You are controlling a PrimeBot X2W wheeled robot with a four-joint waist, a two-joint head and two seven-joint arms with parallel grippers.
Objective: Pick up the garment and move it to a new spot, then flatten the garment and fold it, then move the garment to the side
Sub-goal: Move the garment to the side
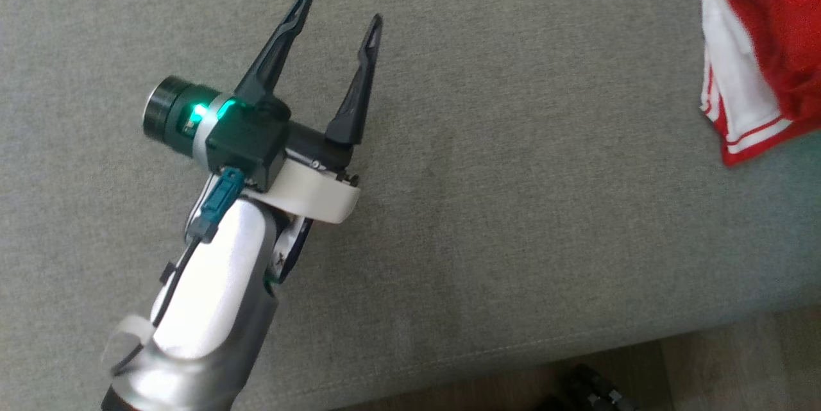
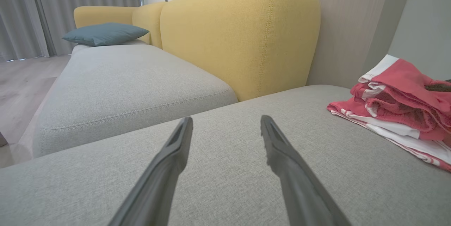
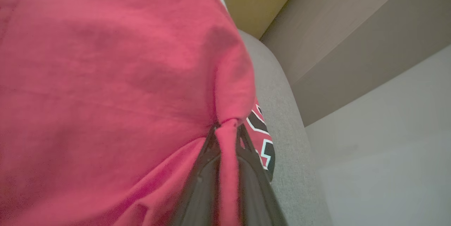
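Garment [image 3: 105, 60] inside closed right hand [image 3: 228, 128]

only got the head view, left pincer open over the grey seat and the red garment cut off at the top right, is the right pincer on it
observer: yes, the right wrist view shows the right pincer shut on a pinched fold of the garment.
operator: flat or bunched
observer: bunched. In the left wrist view it is a crumpled red and white heap lying on the grey cushion.
operator: what's further along the sofa
observer: beyond the left pincer, whose fingers stand apart and empty, there is a yellow backrest, and a blue pillow on the far seat.
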